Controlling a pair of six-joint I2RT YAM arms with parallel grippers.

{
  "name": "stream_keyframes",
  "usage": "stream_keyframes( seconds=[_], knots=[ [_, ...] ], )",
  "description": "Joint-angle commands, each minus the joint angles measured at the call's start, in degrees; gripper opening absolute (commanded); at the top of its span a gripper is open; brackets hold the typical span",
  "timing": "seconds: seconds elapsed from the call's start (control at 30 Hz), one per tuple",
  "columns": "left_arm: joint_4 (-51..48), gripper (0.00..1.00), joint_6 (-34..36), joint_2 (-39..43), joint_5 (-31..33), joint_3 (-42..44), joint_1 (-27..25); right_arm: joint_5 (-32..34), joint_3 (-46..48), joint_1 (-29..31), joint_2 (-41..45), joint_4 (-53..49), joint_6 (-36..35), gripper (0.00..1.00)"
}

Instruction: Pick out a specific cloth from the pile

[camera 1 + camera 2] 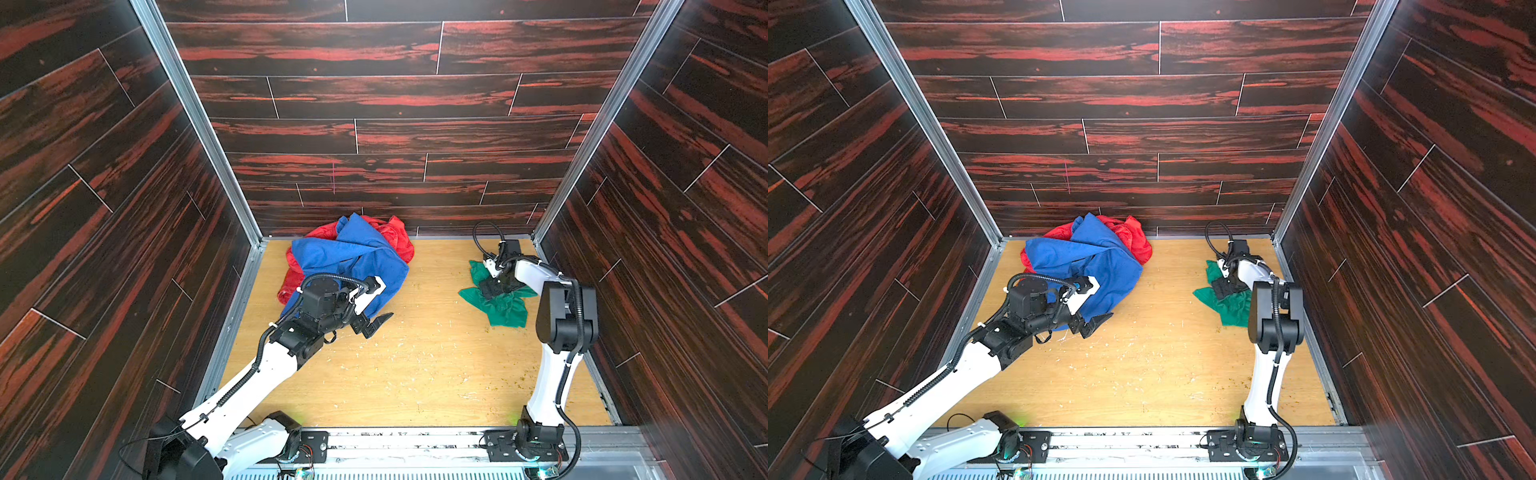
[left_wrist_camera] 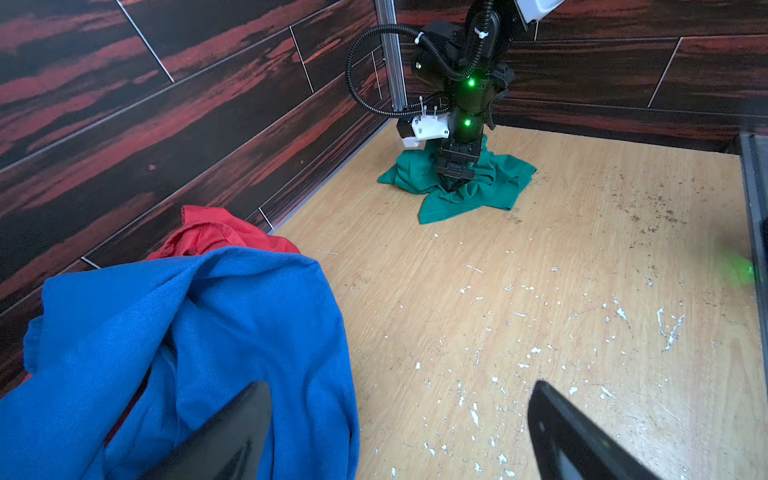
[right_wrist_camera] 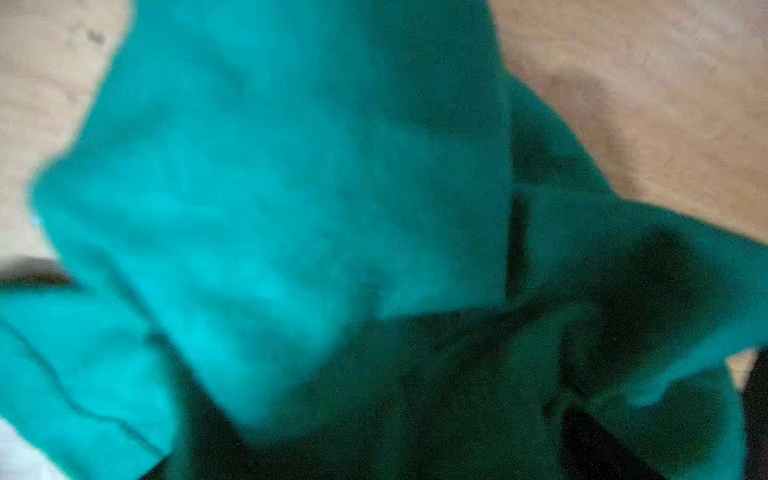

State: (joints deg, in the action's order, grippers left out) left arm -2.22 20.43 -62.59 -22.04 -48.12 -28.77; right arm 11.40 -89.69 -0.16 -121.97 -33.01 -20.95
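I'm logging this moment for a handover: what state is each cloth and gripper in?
green cloth: crumpled on the table, apart from the other two.
red cloth: crumpled, mostly under the blue cloth.
blue cloth: crumpled, draped on top.
left gripper: open, empty, by the blue cloth.
right gripper: pointing down into the green cloth; open; whether it is starting to close unclear.

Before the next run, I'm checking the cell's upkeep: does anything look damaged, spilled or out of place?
The wooden tabletop looks worn: white flecks lie scattered across its middle, and dark crumbs speckle it near the green cloth, which lies crumpled apart from the pile.
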Motion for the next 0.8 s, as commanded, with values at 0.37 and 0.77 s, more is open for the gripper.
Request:
stream_keyframes(
  seconds=[0.37,0.77],
  knots=[
    [-0.9,0.99,1.4,0.2,0.5,-1.2,-0.1,-14.7,-5.6,-1.3,1.8,-6.4,10.1,0.0],
    [-1.0,0.99,1.2,1.0,0.3,-1.4,-0.1,-8.5,-9.0,-3.3,21.2,-2.5,14.0,0.0]
  ],
)
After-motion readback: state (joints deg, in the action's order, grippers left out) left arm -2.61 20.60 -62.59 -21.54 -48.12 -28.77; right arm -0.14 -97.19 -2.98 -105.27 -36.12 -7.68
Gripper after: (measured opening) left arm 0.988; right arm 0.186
